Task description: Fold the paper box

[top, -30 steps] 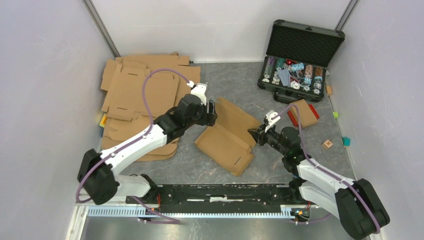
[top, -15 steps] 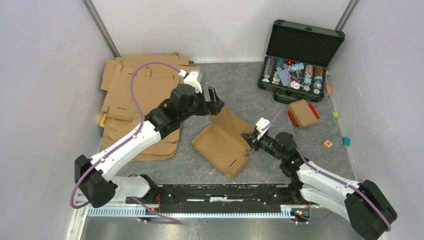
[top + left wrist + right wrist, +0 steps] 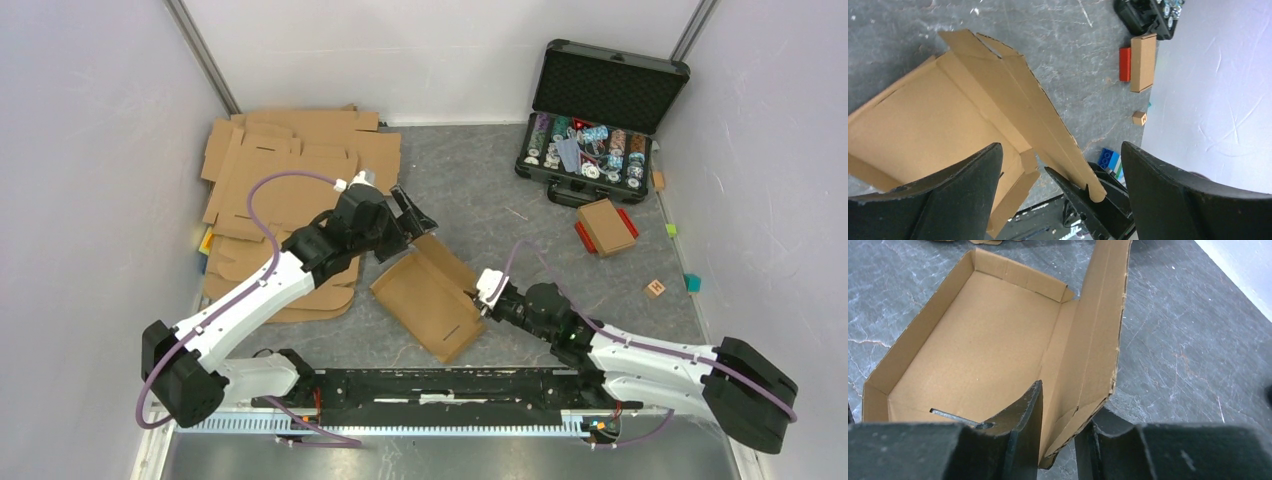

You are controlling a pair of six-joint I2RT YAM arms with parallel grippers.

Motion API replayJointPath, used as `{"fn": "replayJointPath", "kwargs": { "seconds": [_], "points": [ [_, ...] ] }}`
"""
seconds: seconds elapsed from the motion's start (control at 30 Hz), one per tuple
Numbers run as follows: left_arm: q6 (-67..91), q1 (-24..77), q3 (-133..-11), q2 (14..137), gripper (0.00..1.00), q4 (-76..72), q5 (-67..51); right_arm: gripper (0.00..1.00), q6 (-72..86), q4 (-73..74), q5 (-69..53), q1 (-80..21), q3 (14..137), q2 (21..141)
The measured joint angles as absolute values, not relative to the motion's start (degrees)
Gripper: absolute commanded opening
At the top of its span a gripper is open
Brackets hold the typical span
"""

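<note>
Right gripper: you have its two fingers closed on the tall side panel of the paper box, low at the panel's near end. One finger is inside the tray and the other outside.
Left gripper: your jaws stand wide apart and hold nothing. The gripper hovers over the far end of the box. In its wrist view the raised panel runs down between the two fingers, and you cannot tell whether either one touches it.
Paper box, place: it lies just below the centre of the top view on the grey table, turned on a diagonal, with one gripper at each end.
Paper box, inside: you see a shallow tray with low walls standing on the other sides. Its floor is plain cardboard with a thin slit near the lower left of the right wrist view.
Black case: it sits at the upper right of the top view, lid open and upright. Rows of poker chips fill its base, well apart from the box.
Flat cardboard blanks: they are stacked at the upper left.
Small brown box: it is closed and rests on a red piece, right of centre.
Wooden cube: it sits near the right wall.
</note>
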State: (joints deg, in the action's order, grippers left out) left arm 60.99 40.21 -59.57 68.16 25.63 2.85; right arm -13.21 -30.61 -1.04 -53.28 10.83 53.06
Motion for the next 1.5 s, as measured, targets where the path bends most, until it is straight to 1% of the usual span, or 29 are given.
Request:
{"fn": "replayJointPath", "kwargs": {
  "seconds": [0.17,0.27,0.33,0.43,0.53,0.67,0.77,0.83,0.87,0.93,1.0,1.27,1.4,1.5],
  "points": [
    [65.17,40.18,-59.07,68.73,0.88,28.42,2.85,0.36,-17.43,-29.54,3.86,-59.02,12.21,55.00],
    [66.57,40.18,-57.74,69.60,0.84,28.62,2.74,0.38,-19.59,-29.41,5.98,-61.69,12.38,55.59],
    [67.29,40.18,-56.71,70.28,0.78,28.62,2.37,0.40,-20.88,-29.30,7.01,-62.96,12.38,55.61],
    [68.07,40.18,-55.55,71.29,0.62,28.64,1.50,0.42,-22.44,-29.17,8.12,-64.27,12.38,55.61],
    [68.75,40.18,-54.72,71.64,0.52,28.58,1.17,0.47,-23.53,-29.06,9.17,-65.45,12.43,55.88],
    [69.14,40.18,-53.69,71.09,0.40,27.70,1.37,0.62,-24.27,-28.99,10.92,-66.26,12.43,56.77],
    [69.32,40.18,-52.77,69.69,0.26,27.51,1.48,0.73,-24.32,-29.04,13.06,-66.28,12.43,56.88],
    [69.56,40.18,-52.42,68.82,0.14,27.53,1.65,0.84,-23.97,-29.06,14.96,-66.28,12.43,56.86],
    [69.73,40.18,-52.38,68.55,0.11,27.57,1.76,0.89,-23.68,-29.06,15.75,-66.28,12.43,56.84],
    [69.93,40.21,-52.31,68.16,0.04,27.62,2.07,0.96,-23.09,-29.06,17.80,-66.28,12.43,56.75],
    [70.28,40.21,-52.21,67.99,0.02,27.62,2.50,0.98,-22.28,-29.02,19.44,-66.28,12.43,56.49],
    [73.21,40.18,-52.07,67.90,0.02,26.06,4.12,0.98,-18.55,-29.08,28.27,-65.73,12.36,55.37],
    [75.37,40.18,-52.05,68.20,0.02,23.99,5.52,0.98,-16.03,-28.99,29.17,-62.11,12.38,56.12],
    [77.38,40.18,-52.05,69.65,0.02,21.96,6.72,0.98,-12.62,-28.53,25.36,-56.31,12.38,56.23]
  ]
}}
